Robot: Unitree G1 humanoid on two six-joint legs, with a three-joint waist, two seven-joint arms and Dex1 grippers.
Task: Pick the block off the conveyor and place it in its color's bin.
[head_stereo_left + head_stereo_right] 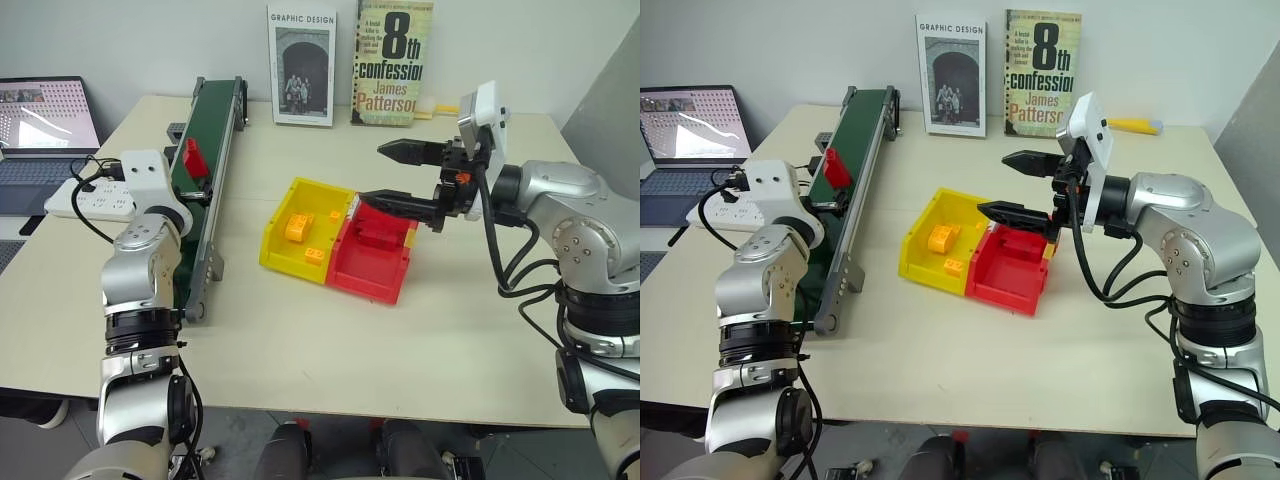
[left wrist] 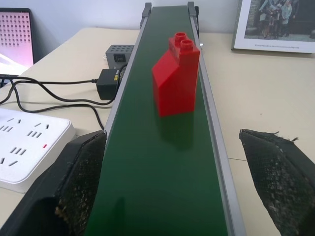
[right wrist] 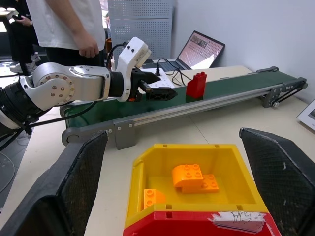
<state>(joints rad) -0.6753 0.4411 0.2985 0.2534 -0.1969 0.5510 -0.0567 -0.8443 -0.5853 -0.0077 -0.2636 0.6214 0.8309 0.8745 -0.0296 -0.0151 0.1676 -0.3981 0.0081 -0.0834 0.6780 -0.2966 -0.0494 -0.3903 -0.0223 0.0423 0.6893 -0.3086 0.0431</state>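
Behind the conveyor, book covers read "GRAPHIC DESIGN" and "8th confession".

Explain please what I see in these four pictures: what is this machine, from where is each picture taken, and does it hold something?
This is a humanoid robot with two arms. Two pictures come from cameras in its head, looking down at a table. The other two come from a camera on each wrist.

On the table lies a green conveyor carrying a red block. Beside it stand a yellow tray with orange bricks and a red bin.

The left gripper is open on the belt, facing the block, not touching it. The right gripper is open above the trays. Neither holds anything. Books, a laptop and a power strip lie around; a person stands behind.
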